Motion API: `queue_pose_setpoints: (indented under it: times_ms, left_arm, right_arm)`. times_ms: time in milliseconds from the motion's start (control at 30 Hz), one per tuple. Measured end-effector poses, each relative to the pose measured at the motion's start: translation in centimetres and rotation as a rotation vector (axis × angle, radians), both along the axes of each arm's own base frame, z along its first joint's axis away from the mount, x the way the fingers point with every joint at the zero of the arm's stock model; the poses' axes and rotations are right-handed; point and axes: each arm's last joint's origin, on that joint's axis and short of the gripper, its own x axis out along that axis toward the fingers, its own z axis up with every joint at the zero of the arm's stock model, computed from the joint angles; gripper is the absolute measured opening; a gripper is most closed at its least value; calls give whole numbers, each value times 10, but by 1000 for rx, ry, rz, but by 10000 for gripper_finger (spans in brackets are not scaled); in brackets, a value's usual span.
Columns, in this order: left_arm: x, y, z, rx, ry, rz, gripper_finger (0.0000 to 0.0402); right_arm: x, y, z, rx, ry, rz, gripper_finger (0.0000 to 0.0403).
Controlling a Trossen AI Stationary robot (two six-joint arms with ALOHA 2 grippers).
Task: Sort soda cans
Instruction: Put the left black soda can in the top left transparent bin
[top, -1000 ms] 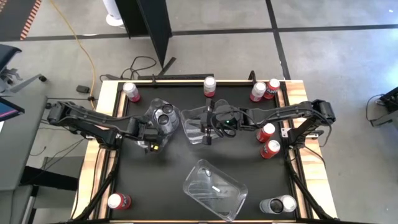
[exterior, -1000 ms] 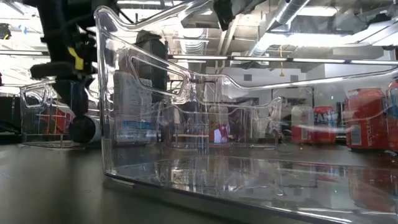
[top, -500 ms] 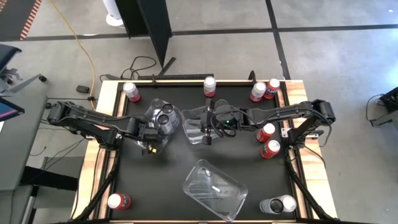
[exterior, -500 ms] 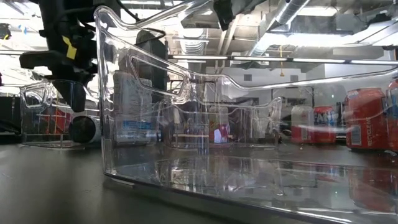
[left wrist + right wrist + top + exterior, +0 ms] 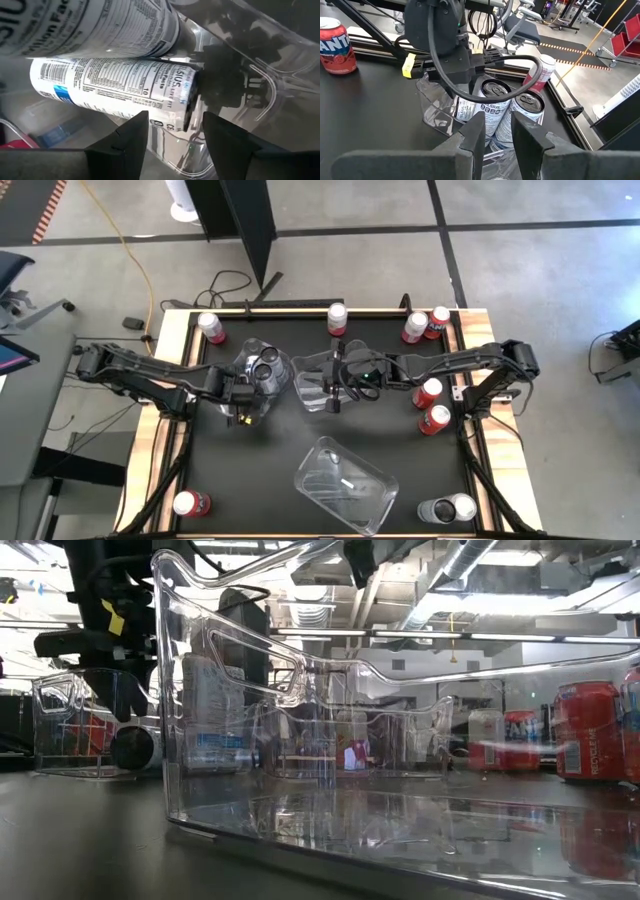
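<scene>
Clear bin (image 5: pixel 262 370) walls blur two grey cans (image 5: pixel 492 107); left gripper (image 5: pixel 172 132) empty, parted.

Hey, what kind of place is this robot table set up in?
Probably a robotics lab or workshop: bare concrete floor with tape lines, exposed ceiling ducts, and a yellow cable trailing beside the table.

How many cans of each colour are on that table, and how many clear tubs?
Red cans: 7
White-and-silver cans: 3
Grey cans, near right corner: 2, as far as I can tell
Clear bins: 3
Total: 15
</scene>
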Motion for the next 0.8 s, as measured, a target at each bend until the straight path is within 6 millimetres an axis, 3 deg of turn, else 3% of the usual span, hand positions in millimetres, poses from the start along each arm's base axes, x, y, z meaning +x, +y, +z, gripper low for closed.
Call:
queue_pose_setpoints:
  times_ms: [467,800]
  left_arm:
    - [-1,22,0,-42,36,20,190]
    - [2,24,0,-104,20,-58,190]
  right_arm:
    - [0,0,0,0,0,0,113]
    - [0,0,0,0,0,0,113]
